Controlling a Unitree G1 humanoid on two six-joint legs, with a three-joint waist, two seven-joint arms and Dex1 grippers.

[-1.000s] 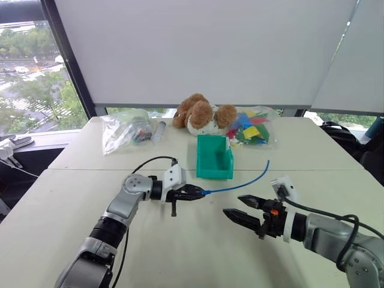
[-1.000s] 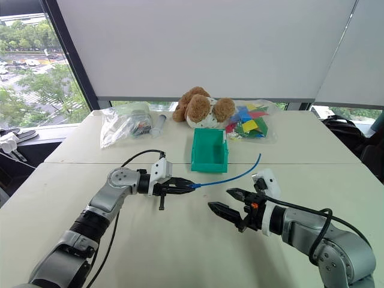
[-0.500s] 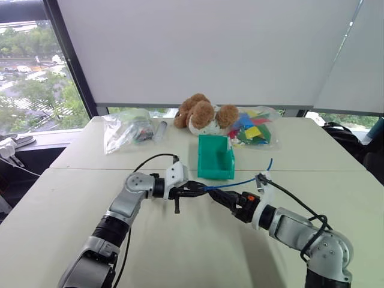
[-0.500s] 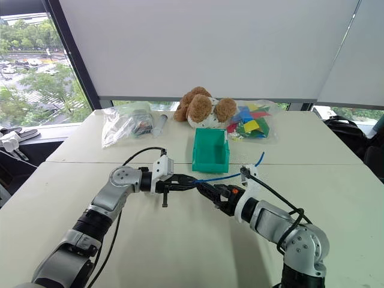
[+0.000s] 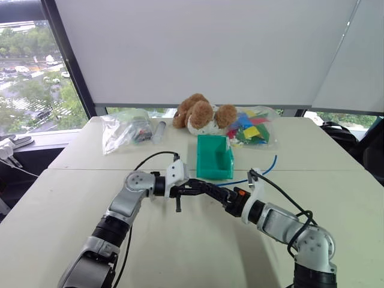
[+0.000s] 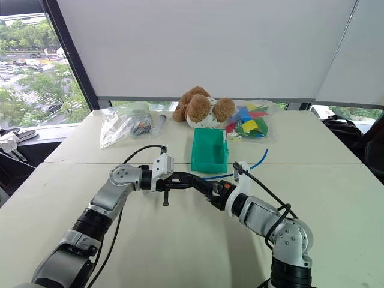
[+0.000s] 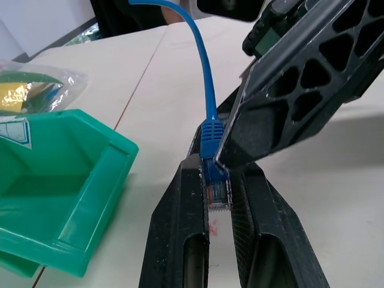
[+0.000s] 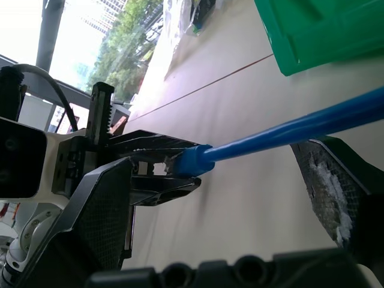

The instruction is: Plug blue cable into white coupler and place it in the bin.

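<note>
Nearest us, a broad stretch of bare counter (image 5: 180,252) lies under both arms, with free surface running out to either side edge. Above it the two grippers meet mid-counter, tip to tip. The left gripper (image 5: 193,191) reaches in from the left, its fingers (image 7: 180,228) pressed together on the clear plug end of the blue cable (image 7: 206,90); the plug sits clamped between the two black pads with its blue boot sticking out just past the tips. The right gripper (image 5: 211,192) comes in from the right, its fingers (image 8: 99,210) spread apart, one on each side of the cable just behind the boot, one tip right up against the boot. From there the cable arcs away to the right behind the right gripper, free end lifted. I can't make out the white coupler. Just beyond the grippers sits the bin (image 5: 204,157), teal, open side up, nothing visible inside it. Farther back, near the counter's far edge, a clear bag (image 5: 126,129) to the left, a stuffed dog (image 5: 201,114), and a bag of colourful pieces (image 5: 252,127).
</note>
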